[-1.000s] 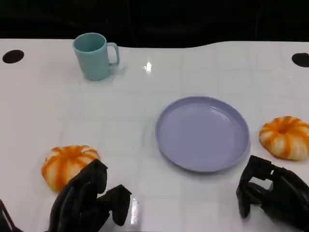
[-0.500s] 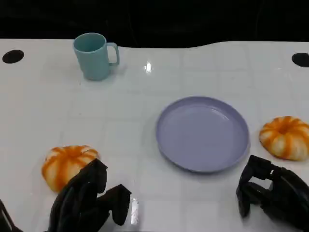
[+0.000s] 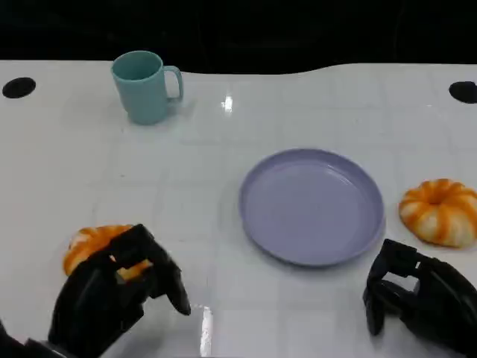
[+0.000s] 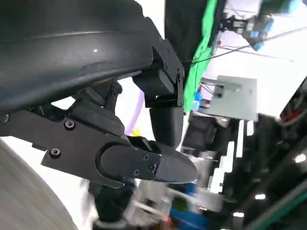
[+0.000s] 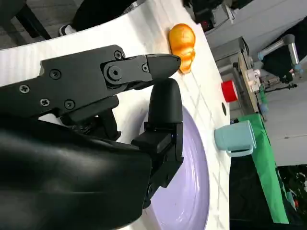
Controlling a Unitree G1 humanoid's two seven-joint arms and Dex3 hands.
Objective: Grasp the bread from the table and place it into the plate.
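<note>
Two round orange-and-white breads lie on the white table. The left bread (image 3: 91,243) sits at the near left, and my left hand (image 3: 112,294) reaches over it with fingers slightly open, covering its near half. Whether the fingers touch it I cannot tell. The right bread (image 3: 440,211) lies right of the lavender plate (image 3: 311,206), which holds nothing. My right hand (image 3: 417,298) hovers at the near right, just in front of that bread, holding nothing. In the right wrist view my right hand's fingers (image 5: 158,67) point across the plate (image 5: 194,191) toward an orange bread (image 5: 182,40).
A teal mug (image 3: 143,86) stands at the far left, well beyond both hands. Two black holes (image 3: 18,87) mark the table's far corners. The table's far edge meets a dark background.
My left hand has turned over the left bread, hiding much of it. The right hand, plate, mug and right bread have stayed put.
</note>
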